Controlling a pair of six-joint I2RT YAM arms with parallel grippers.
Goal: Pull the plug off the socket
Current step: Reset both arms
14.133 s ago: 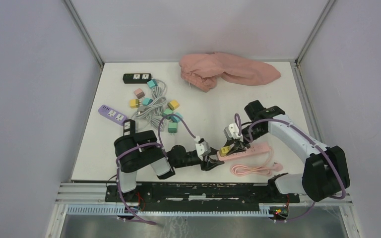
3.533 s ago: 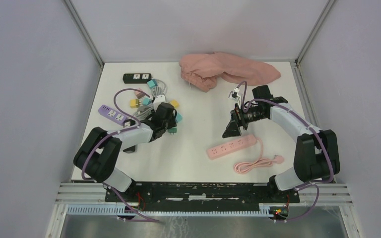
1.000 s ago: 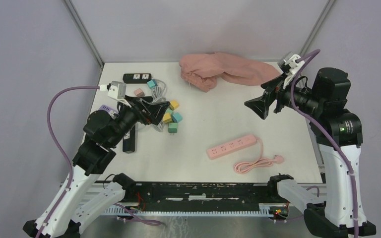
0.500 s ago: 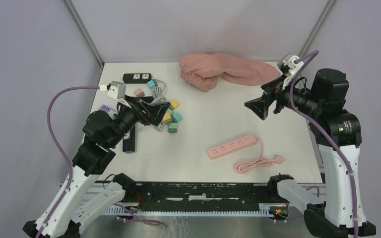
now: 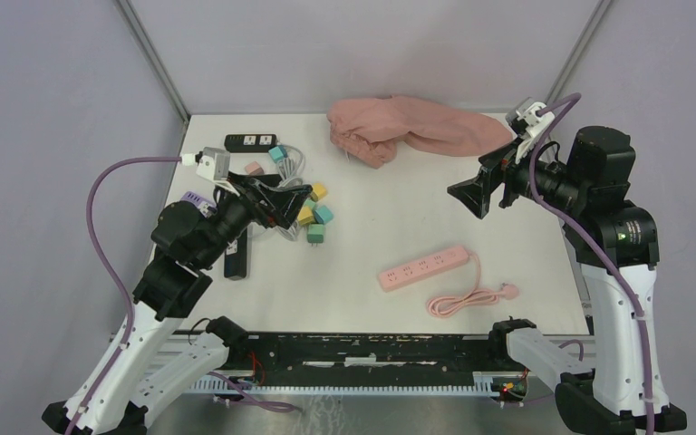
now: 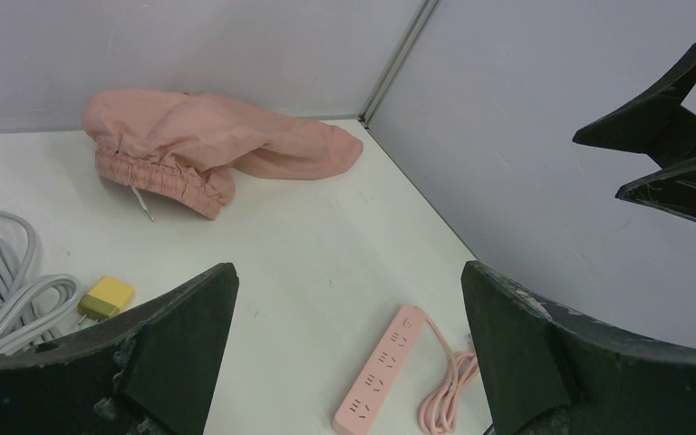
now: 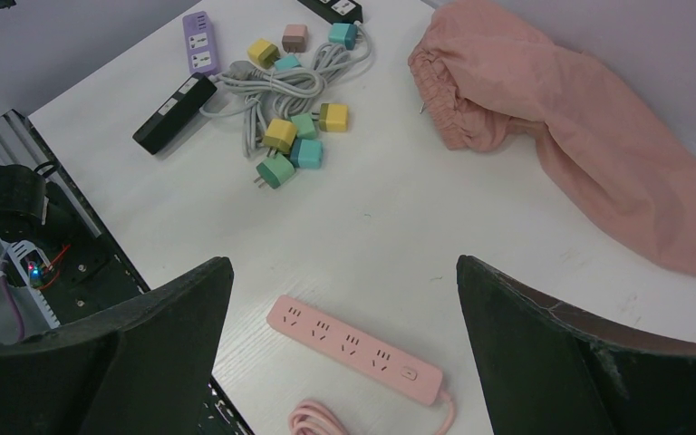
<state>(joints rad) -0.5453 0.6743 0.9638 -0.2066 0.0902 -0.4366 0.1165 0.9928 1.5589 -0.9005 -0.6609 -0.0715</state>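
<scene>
Pink plastic marks the power strip (image 5: 423, 266), which lies flat on the white table (image 5: 372, 217) with its sockets facing up. Its pink cord (image 5: 471, 299) loops just beside it, toward the near edge.

Well to the left of the strip and farther back, a cluster of loose yellow, teal and green plugs (image 7: 294, 136) sits tangled with a grey cable (image 7: 272, 86). One dusty-pink plug (image 7: 294, 37) lies at the far side of that heap. A black strip (image 7: 174, 111) and a purple strip (image 7: 198, 43) lie beyond the cluster, on the side away from the pink strip. Behind the pink strip, at the far edge, a pink cloth (image 5: 417, 127) is bunched up.

The left claw (image 5: 297, 207) hangs in the air above the plug cluster, its jaws spread wide with nothing between them. The right claw (image 5: 469, 199) is raised to the right of the pink strip and behind it, likewise gaping and empty.
</scene>
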